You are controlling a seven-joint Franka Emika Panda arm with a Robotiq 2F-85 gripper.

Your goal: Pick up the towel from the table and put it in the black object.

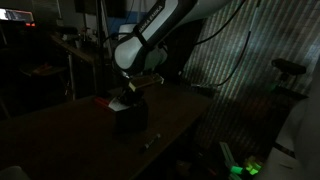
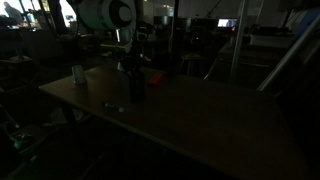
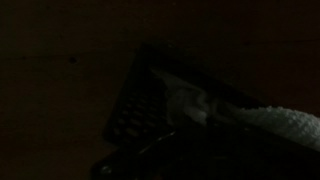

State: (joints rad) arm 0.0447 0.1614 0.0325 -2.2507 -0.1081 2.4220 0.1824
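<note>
the white arm (image 1: 146,40) bends down over the black object (image 1: 131,120) on the dark surface (image 1: 70,132), a red item (image 1: 104,100) just beside.

All three feeds are badly underexposed on my end. In both exterior views the white curved robot arm casing (image 1: 150,40) catches most of the light. The long dark brown wooden tabletop (image 2: 200,120) shows only a faint sheen mid-frame. The small black boxy container (image 1: 130,118) blends into the shadow around it and I can barely read its edges. There's a green glow (image 1: 245,167) at lower right of frame and a small bright patch (image 2: 15,12) at upper left. Wrist view is nearly black, grainy and soft. Only a whitish-grey wrinkled cloth (image 3: 275,118) at the right edge picks up any light.
</note>
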